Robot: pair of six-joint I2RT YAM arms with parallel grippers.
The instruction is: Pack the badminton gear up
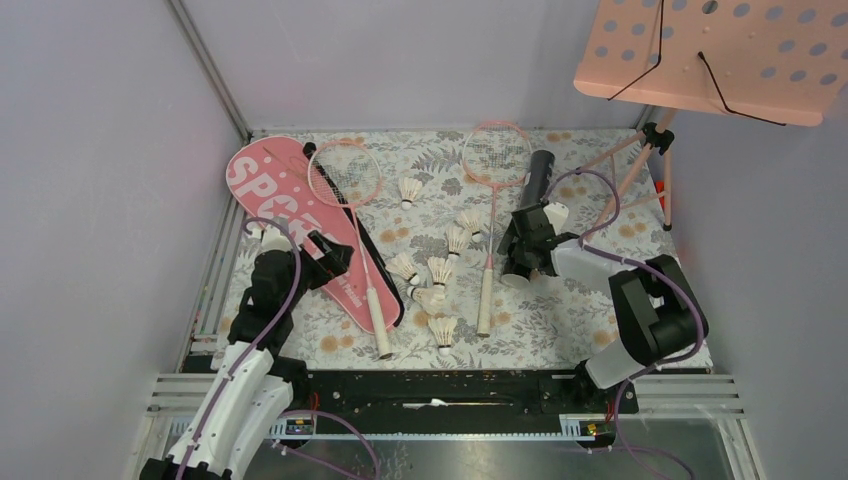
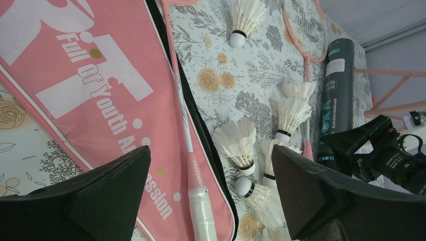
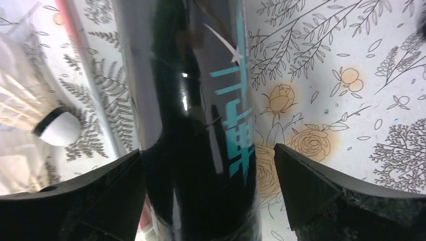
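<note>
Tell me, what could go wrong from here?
1. The glossy black tube sits off-centre between the open right jaws; closing might roll it or let it slip.
2. A shuttlecock lies beside the tube and could get knocked or crushed.
3. A racket rests across the pink cover under the open left jaws; lifting the cover might spill it.

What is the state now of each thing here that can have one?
left claw, open above the pink cover.
right claw, open, fingers astride the black tube.
black tube, lying down, not gripped.
pink cover, lying flat.
first racket, lying on the cover.
second racket, lying on the table.
shuttlecocks, loose on the table, outside the tube.
music stand, standing on its legs.
</note>
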